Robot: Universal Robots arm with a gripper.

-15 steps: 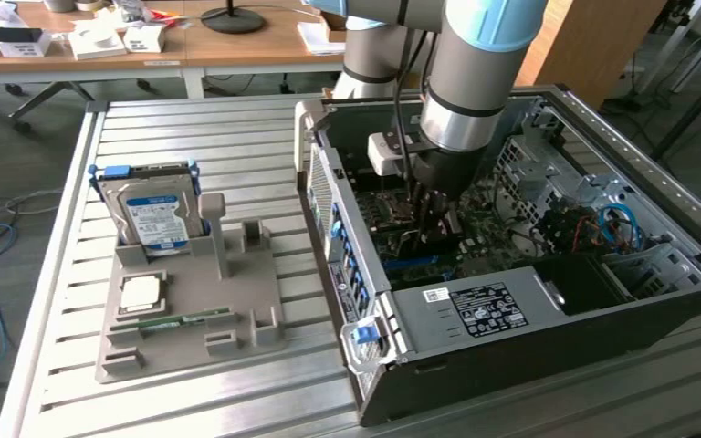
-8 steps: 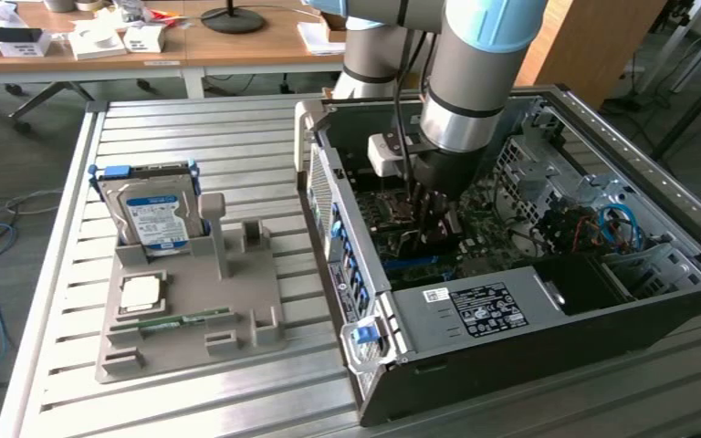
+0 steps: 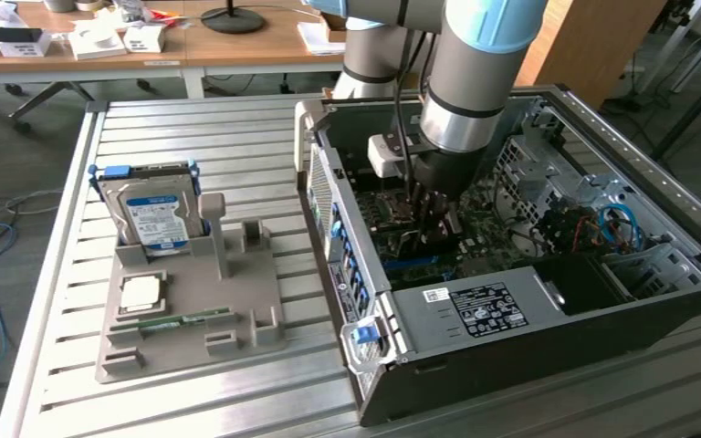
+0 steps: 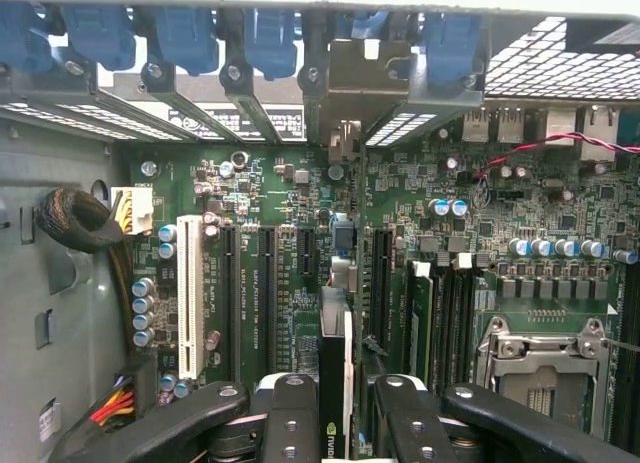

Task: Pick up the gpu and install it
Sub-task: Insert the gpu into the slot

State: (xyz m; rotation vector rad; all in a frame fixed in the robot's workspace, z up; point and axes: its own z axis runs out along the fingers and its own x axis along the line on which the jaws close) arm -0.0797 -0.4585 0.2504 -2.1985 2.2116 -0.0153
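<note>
Arm reaches straight down into the open computer case [image 3: 570,365], which lies on its side on the slatted metal table [image 3: 180,137], so the motherboard [image 4: 280,193] faces up and can be worked from above. Gripper [image 4: 345,398] sits low over the board, jaws closed on the gpu [image 4: 335,353], with a finger [image 4: 290,413] on each flat face.

Gpu: held edge-on, standing upright off the board. Its long axis lines up with the black expansion slots [image 4: 268,293] and runs toward the back of the case. Gripping the faces looks deliberate: it leaves the connector edge free underneath and keeps the card square to the slot. The card's pale metal bracket [image 4: 350,83] is up at the rear opening, among the blue retaining clips [image 4: 270,33], where it has to sit for the card to go home.

Judgement: pick-up done, install in hand. Whether the connector edge is seated or only just above a slot I cannot tell, because the card hides it.

Toward the exterior view's left, well apart from the case: grey parts holder [image 3: 247,319] carrying the hard drive [image 3: 150,210] upright, with a RAM stick [image 3: 186,321] and a processor chip [image 3: 141,292] lying flat. Nothing is touching them
</note>
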